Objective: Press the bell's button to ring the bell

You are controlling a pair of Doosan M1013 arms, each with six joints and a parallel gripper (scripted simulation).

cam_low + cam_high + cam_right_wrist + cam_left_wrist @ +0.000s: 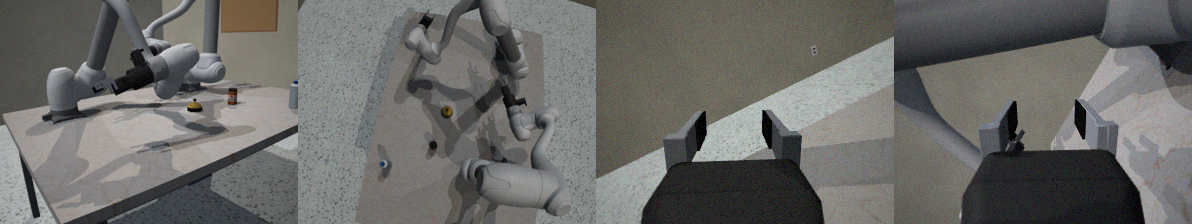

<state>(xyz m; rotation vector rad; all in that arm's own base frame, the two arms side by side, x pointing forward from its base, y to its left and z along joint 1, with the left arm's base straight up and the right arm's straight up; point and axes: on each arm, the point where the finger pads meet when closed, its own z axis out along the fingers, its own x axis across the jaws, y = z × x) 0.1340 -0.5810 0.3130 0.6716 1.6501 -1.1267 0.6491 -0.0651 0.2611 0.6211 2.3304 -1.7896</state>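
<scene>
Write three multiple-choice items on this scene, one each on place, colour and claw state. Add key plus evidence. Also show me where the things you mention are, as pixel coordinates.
1. Where is the jar (433,145) (232,97)?
A) on the bell (447,111) (194,107)
B) between the bell and the bottle (383,163) (293,95)
C) in the left claw (504,80) (1045,112)

2. What colour is the bottle's cap (382,163) (295,82)?
A) blue
B) red
C) green

3. How do the left claw and right claw (431,14) (104,86) (734,122) stand?
A) both shut
B) only the left open
C) both open

Key:
1 B: the top view shows the jar between the other two, nearer the bell.
2 A: the cap shows blue in the top and exterior views.
3 C: each wrist view shows the fingers wide apart with nothing between the pads.
</scene>
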